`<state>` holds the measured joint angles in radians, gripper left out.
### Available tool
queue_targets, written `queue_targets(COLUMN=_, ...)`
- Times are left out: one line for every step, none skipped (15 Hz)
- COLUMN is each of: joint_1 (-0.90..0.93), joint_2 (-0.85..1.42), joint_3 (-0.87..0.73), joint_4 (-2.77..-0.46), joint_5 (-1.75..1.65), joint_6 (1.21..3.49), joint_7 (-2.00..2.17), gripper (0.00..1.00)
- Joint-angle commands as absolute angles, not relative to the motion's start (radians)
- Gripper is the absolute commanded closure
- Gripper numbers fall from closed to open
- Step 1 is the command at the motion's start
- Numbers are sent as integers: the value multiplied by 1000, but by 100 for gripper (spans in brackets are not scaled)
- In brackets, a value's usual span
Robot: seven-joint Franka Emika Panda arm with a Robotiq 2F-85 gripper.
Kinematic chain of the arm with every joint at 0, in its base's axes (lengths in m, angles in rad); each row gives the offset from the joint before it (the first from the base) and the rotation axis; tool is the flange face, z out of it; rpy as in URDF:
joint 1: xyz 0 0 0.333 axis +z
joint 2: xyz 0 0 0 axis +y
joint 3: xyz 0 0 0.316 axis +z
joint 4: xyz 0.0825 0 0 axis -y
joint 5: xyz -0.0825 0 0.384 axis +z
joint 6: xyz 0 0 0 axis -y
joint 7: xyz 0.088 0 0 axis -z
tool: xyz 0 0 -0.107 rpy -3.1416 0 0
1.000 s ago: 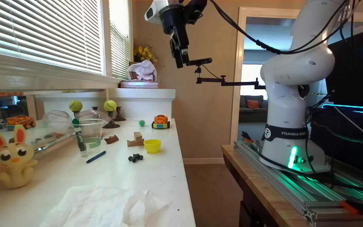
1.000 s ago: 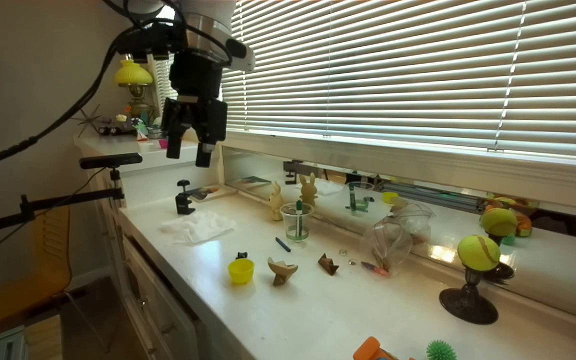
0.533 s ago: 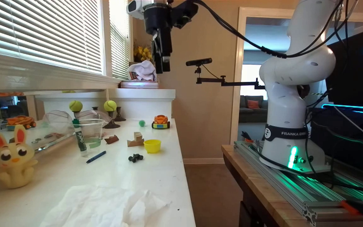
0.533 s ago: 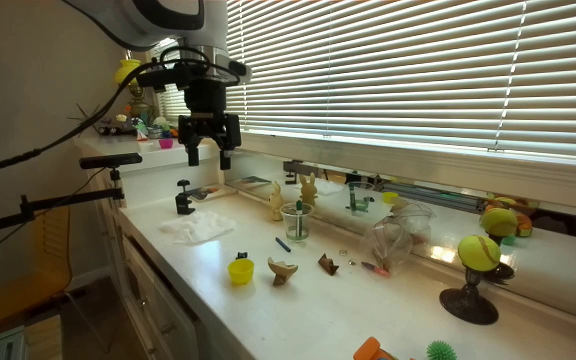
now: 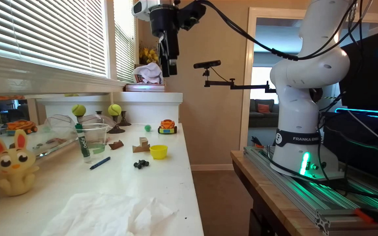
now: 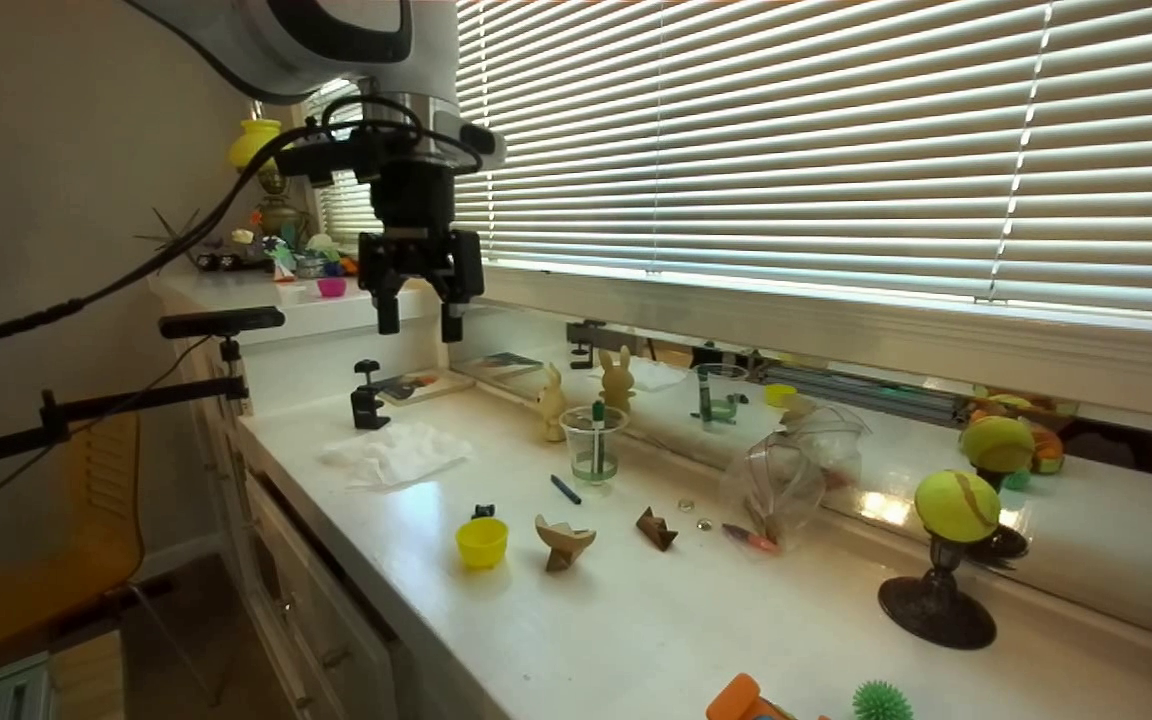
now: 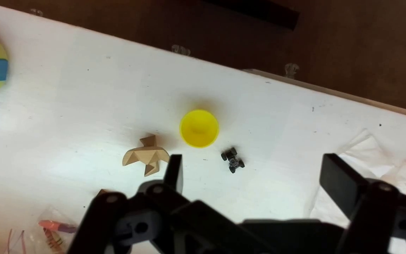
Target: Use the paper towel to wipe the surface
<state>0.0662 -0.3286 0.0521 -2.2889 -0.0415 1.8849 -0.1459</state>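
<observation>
Countertop [image 6: 626, 620], paper towel [image 6: 399, 456] below, apart from hand [image 6: 420, 323]

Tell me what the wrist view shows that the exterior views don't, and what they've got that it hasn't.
Only the wrist view looks straight down into the yellow cup, showing its inside bottom.

Only the exterior views, both of them, show the rabbit toy, the blue pen, the clear cup and the window blinds.

All share the white countertop, the paper towel, only partly visible in the wrist view, the black toy car and the open gripper.
</observation>
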Motion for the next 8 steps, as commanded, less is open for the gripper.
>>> queue_targets(joint_1=81, joint_2=-277, joint_3=71, joint_4=-2270, joint_5=-35, joint_6=1925, joint_7=-100, gripper=0)
queue_targets(joint_1=91, joint_2=-251, joint_3=81, joint_4=-2253, joint_5=-15, joint_6=1938, joint_7=-87, gripper=0)
queue_targets(joint_1=98, joint_2=-229, joint_3=94, joint_4=-2241, joint_5=-8, joint_6=1958, joint_7=-67, gripper=0)
queue_targets(joint_1=108, joint_2=-204, joint_3=108, joint_4=-2228, joint_5=1, joint_6=1979, joint_7=-46, gripper=0)
queue_targets(joint_1=120, joint_2=-181, joint_3=117, joint_4=-2215, joint_5=18, joint_6=1998, joint_7=-41, gripper=0)
queue_targets(joint_1=131, joint_2=-156, joint_3=126, joint_4=-2198, joint_5=42, joint_6=2010, joint_7=-30, gripper=0)
queue_targets(joint_1=143, joint_2=-133, joint_3=136, joint_4=-2182, joint_5=68, joint_6=2027, joint_7=-19, gripper=0)
queue_targets(joint_1=151, joint_2=-112, joint_3=145, joint_4=-2168, joint_5=86, joint_6=2040, joint_7=-3, gripper=0)
